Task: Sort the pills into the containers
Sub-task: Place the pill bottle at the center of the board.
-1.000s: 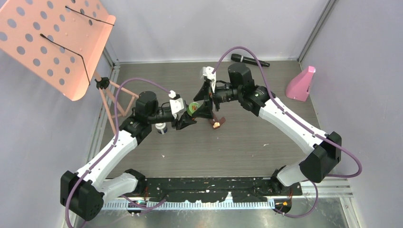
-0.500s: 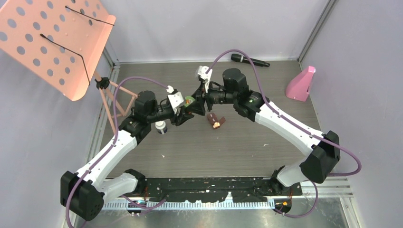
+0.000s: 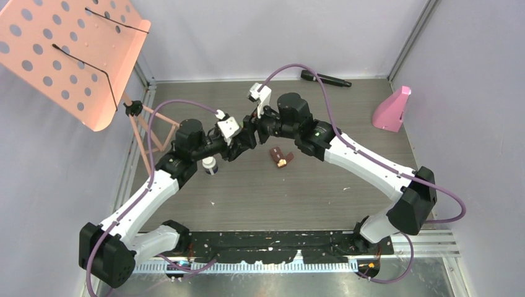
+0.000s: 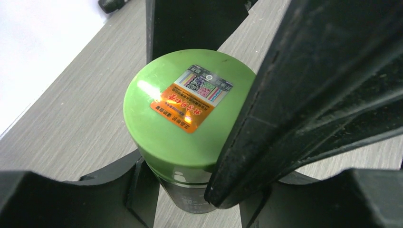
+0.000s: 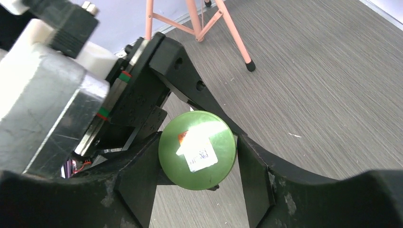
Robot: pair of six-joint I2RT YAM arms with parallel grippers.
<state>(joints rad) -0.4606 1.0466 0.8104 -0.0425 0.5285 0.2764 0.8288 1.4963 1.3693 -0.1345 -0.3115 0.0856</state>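
Note:
A dark bottle (image 4: 190, 194) with a green lid (image 4: 185, 109) and an orange label is held off the table, my left gripper (image 4: 197, 194) shut on its body. My right gripper (image 5: 198, 161) is open around the green lid (image 5: 197, 149), one finger at each side. In the top view the two grippers meet at mid-table, left gripper (image 3: 242, 142) and right gripper (image 3: 252, 132), and they hide the bottle. A dark bottle with a white cap (image 3: 210, 165) stands under the left arm. The small brown case (image 3: 282, 157) lies open just right of the grippers. The pills are out of view.
A black microphone (image 3: 325, 78) lies at the back edge. A pink wedge-shaped object (image 3: 392, 109) stands at the right wall. A pink perforated music stand (image 3: 68, 49) rises at the back left, and its legs (image 3: 151, 133) reach the table beside the left arm.
My right gripper moved slightly left at the held bottle and narrowed round its lid. The left gripper kept its hold and shifted slightly left and back.

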